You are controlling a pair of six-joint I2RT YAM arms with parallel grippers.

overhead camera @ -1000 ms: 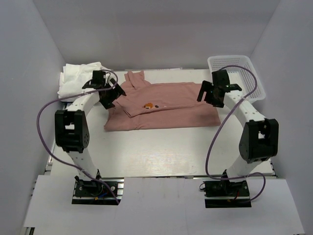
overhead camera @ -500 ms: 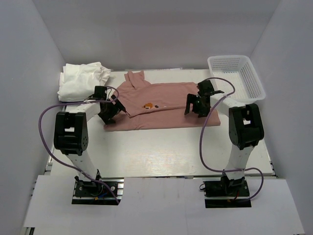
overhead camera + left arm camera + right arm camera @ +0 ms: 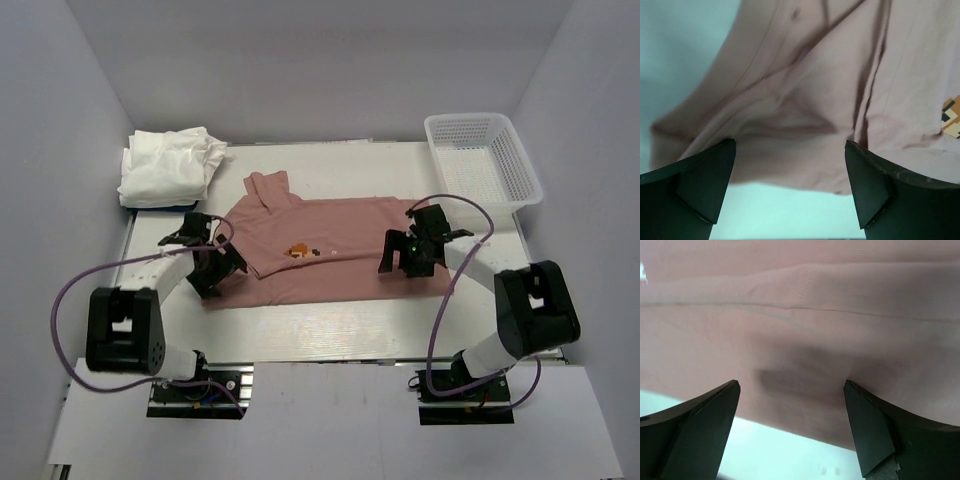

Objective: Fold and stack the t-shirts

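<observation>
both grippers gaping over the pink shirt's near edge

the pink t-shirt [image 3: 340, 240] lies spread across the middle of the table [image 3: 330, 325], long side running left to right, with a sleeve poking out towards the far left. a small orange and brown print [image 3: 300, 250] shows on the chest, a little left of centre. the cloth is not flat on the left: a flap is folded over there, and creases run along it

the left gripper [image 3: 222, 270] is low over the shirt's near left corner with its jaws spread wide and nothing in them. from its own camera the rumpled corner and the shirt's near edge sit in the gap between the two dark jaws, with bare table just nearer. the right gripper [image 3: 404, 257] is down over the near right part of the shirt, jaws just as wide and empty. the shirt's near hem runs across between them, with a long seam or fold line farther in. whether either set of jaws actually touches the cloth i cannot tell

the white t-shirts [image 3: 168, 165] sit in a loose pile at the far left corner, well apart from the pink one. a white mesh basket [image 3: 470, 120] stands at the far right corner
</observation>
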